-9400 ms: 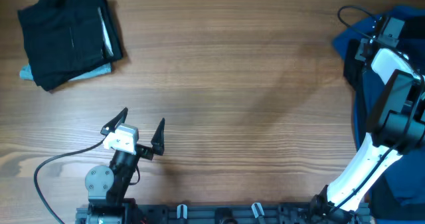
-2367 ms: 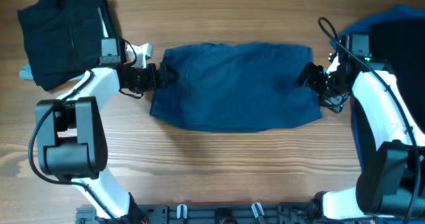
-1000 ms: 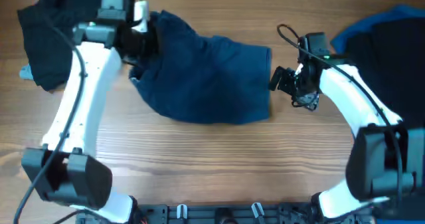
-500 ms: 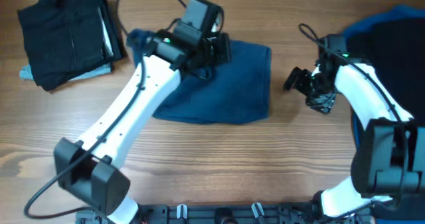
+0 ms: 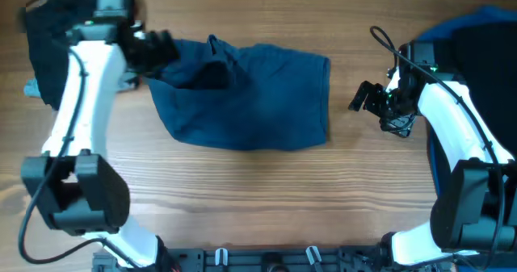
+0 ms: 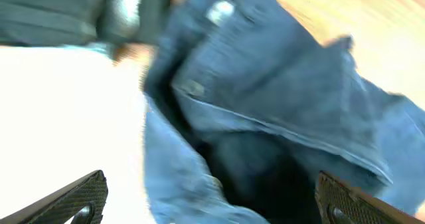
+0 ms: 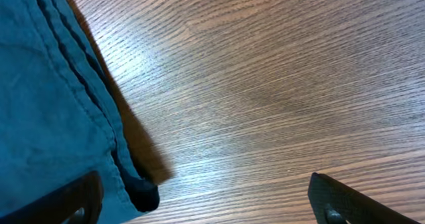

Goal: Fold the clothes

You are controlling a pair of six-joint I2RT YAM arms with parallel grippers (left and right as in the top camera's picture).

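Wood-grain table (image 5: 266, 199), plain navy cloth shorts (image 5: 258, 102) upper centre. Left gripper (image 5: 160, 48) splayed at shorts; right gripper (image 5: 362, 100) splayed over wood.

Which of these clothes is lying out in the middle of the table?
The navy shorts-like garment, spread out on its own. The black clothes sit at the top left corner, the bright blue pile at the right edge.

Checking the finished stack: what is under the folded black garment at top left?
Below the black garment, a light blue cloth shows at its lower left corner. The left arm covers the stack's right side.
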